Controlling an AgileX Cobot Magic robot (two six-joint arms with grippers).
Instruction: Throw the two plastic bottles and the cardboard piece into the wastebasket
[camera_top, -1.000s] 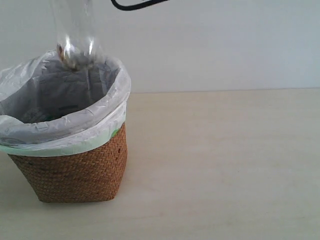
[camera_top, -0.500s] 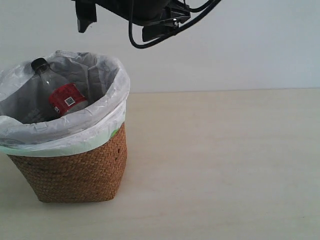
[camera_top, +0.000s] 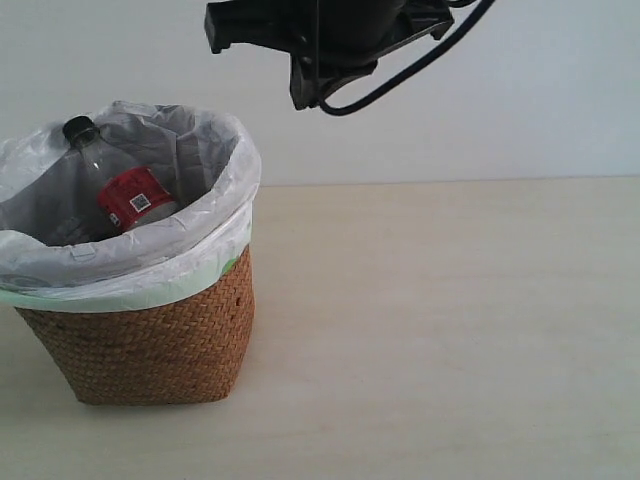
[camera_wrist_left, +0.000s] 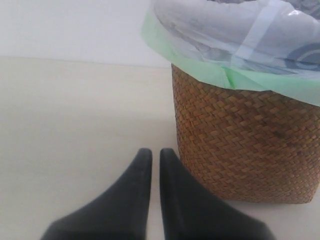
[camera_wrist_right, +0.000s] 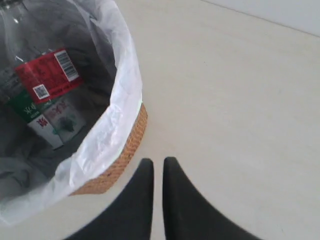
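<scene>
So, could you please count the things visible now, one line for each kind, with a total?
Plastic bottles: 1, the red-label bottle, inside the wastebasket.
Wastebasket: 1.
End effectors: 2, the left end effector and the right end effector, both shut and empty.
Cardboard pieces: 1, the green-white piece inside the wastebasket.
Total: 5.

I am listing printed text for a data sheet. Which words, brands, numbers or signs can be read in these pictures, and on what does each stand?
Clear plastic bottle with black cap, red label: a barcode and a square QR-like code show; the white print is too small to read.
Green-white cardboard piece: dark characters, too blurred to read.
Brown woven wicker wastebasket with white bag liner: no text.
</scene>
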